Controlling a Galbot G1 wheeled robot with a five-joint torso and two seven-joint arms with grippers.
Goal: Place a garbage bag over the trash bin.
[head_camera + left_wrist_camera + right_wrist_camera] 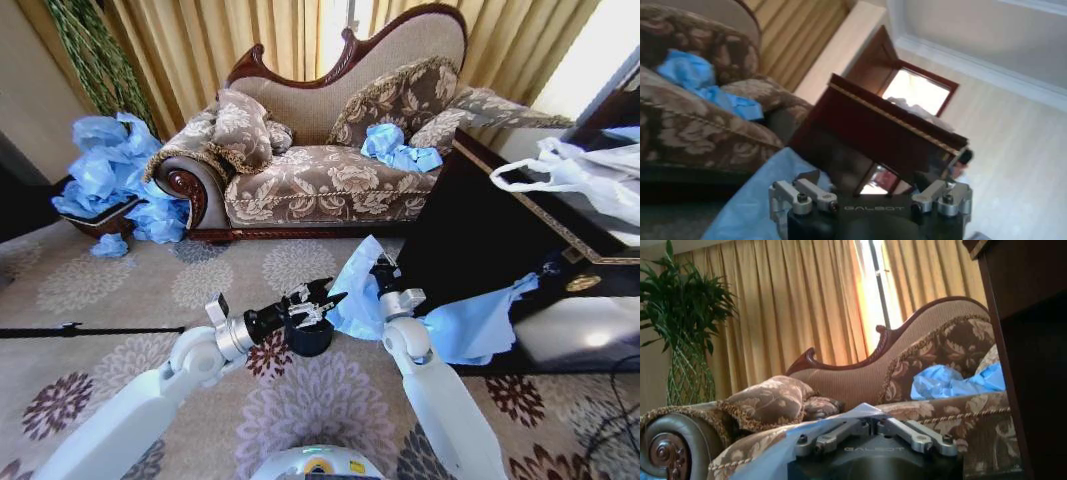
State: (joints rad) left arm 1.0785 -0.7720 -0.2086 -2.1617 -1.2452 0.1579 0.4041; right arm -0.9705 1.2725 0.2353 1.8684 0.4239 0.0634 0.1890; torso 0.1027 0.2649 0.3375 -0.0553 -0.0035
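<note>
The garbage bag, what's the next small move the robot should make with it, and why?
Probably the left pincer should take hold of the garbage bag at the edge nearest it and pull that side apart. The film hangs bunched from the right pincer, trailing toward the dark cabinet, and the trash bin sits just below the left pincer, its rim uncovered.

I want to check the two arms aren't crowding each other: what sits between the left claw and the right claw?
In the head view, a fold of the garbage bag lies between the left claw and right claw.
</note>
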